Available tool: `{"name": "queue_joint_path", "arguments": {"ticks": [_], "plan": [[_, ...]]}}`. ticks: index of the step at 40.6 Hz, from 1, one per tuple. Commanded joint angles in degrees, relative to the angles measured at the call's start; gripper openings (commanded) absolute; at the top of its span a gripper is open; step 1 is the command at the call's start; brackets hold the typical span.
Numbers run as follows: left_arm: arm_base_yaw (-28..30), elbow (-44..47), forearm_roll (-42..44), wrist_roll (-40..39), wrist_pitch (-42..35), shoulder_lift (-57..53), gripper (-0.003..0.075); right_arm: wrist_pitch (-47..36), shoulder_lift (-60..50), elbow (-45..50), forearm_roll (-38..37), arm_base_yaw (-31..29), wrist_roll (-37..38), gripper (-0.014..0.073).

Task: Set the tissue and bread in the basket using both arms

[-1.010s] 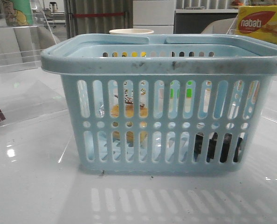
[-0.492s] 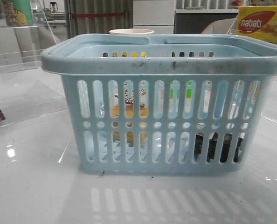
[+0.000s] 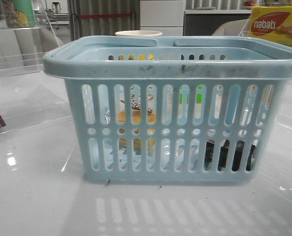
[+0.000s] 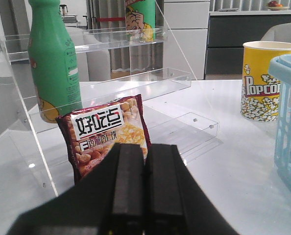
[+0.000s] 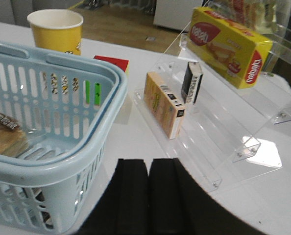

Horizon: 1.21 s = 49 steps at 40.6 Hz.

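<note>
Nothing has moved in the front view over the last second: basket (image 3: 175,108), bread and tissue sit exactly as they did.

Start at your fingers. Your left gripper (image 4: 136,188) has its jaws pressed together on nothing, and it faces a snack bag (image 4: 106,134) and a green bottle (image 4: 52,58) on the clear shelf, with the basket's rim only at the edge of its view. Your right gripper (image 5: 149,196) is likewise closed and empty, hanging just outside the basket's near wall.

Further out, the bread (image 3: 135,118) lies inside the basket on its left side, seen through the slots and again from the right wrist. The tissue (image 3: 229,155) shows as a dark pack low behind the slots at the right, on the basket floor.

Judging by that, both items are in and both hands are free, so the task looks finished. All that may remain is for you to park the arms.
</note>
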Motion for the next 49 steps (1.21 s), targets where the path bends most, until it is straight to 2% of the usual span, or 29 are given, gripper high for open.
{"name": "queue_joint_path", "arguments": {"ticks": [1,9,21,37,49], "plan": [[0.11,-0.02,-0.15,-0.60,-4.83,-0.96,0.0090,-10.15,-3.85,4.08,-0.84,-2.83,-0.46,0.0058],[0.11,-0.02,-0.15,-0.60,-4.83,-0.96,0.0090,-14.97,-12.26,15.45,-0.84,-7.23,-0.46,0.0058],[0.11,-0.02,-0.15,-0.60,-4.83,-0.96,0.0090,-20.46,-20.62,26.30,-0.79,-8.34,-0.46,0.0058],[0.11,-0.02,-0.15,-0.60,-4.83,-0.96,0.0090,-20.89,-20.55,26.53,-0.46,-9.18,-0.46,0.0058],[0.11,-0.02,-0.15,-0.60,-4.83,-0.96,0.0090,-21.52,-20.55,26.53,-0.33,-6.64,-0.46,0.0058]]}}
